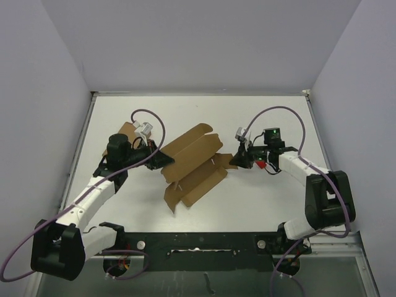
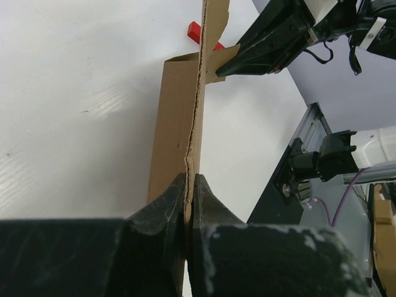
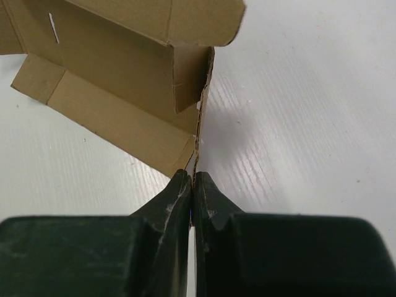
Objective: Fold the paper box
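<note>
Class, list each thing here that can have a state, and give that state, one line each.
box: a sheet with flaps partly raised, not closed up, gripped at both ends.
left gripper: shut on box.
right gripper: shut on box.
red block: lying on table, partly hidden behind box.

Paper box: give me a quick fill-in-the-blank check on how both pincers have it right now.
1. The left pincer and the right pincer are each ____ on an edge of the paper box.
2. In the top view, the box lies ____ the two pincers.
3. In the left wrist view, a small ____ block lies beyond the box.
Missing words: shut; between; red.
</note>
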Robot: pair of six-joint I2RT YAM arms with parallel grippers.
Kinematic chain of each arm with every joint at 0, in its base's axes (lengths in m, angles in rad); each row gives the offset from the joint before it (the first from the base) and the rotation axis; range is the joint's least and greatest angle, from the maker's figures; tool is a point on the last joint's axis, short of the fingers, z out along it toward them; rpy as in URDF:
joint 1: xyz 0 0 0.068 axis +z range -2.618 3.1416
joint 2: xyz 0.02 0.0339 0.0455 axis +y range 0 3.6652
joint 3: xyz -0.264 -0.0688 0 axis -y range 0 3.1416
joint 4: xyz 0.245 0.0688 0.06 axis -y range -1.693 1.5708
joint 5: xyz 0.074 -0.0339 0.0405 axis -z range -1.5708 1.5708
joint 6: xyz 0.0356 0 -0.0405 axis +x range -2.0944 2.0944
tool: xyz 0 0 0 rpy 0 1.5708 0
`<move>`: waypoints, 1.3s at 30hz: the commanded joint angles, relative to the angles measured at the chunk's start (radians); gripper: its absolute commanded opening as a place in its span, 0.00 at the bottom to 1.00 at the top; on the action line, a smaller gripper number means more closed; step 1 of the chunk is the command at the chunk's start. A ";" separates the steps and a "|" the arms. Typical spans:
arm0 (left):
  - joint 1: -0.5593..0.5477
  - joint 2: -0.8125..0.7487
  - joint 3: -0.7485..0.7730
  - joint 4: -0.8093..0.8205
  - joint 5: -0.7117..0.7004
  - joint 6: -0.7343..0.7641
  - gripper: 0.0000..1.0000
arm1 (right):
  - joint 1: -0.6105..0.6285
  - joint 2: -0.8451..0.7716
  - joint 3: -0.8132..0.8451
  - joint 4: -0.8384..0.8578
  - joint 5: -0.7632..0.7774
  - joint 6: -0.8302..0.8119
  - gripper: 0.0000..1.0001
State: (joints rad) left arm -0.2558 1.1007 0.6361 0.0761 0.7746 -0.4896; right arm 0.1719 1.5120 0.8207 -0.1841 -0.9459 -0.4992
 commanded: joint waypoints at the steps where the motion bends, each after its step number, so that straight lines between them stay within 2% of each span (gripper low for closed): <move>1: 0.000 -0.030 -0.004 0.111 0.027 -0.073 0.00 | -0.005 -0.088 -0.044 0.089 -0.048 -0.034 0.00; 5: 0.004 -0.040 -0.025 0.141 0.009 -0.116 0.00 | -0.038 -0.149 -0.119 0.189 -0.080 -0.010 0.00; 9: 0.004 -0.040 -0.040 0.167 0.015 -0.122 0.00 | -0.048 -0.174 -0.160 0.215 -0.110 -0.026 0.00; 17: -0.058 -0.056 -0.038 0.134 0.028 -0.043 0.00 | -0.045 -0.172 -0.148 0.094 -0.170 -0.154 0.00; 21: -0.085 -0.056 -0.035 0.119 0.032 -0.025 0.00 | -0.046 -0.161 -0.109 -0.024 -0.143 -0.272 0.04; 25: -0.096 -0.053 -0.035 0.118 0.031 -0.018 0.00 | -0.046 -0.142 -0.082 -0.075 -0.082 -0.313 0.08; 32: -0.117 -0.047 -0.015 0.096 0.015 0.001 0.00 | -0.045 -0.105 -0.038 -0.122 -0.032 -0.314 0.17; 39: -0.139 -0.056 0.016 0.034 -0.022 0.046 0.00 | -0.045 -0.113 -0.021 -0.115 -0.010 -0.273 0.31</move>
State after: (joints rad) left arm -0.3824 1.0721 0.5903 0.1272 0.7681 -0.4885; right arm 0.1242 1.4067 0.7509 -0.3054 -0.9596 -0.7769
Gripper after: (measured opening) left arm 0.014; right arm 0.284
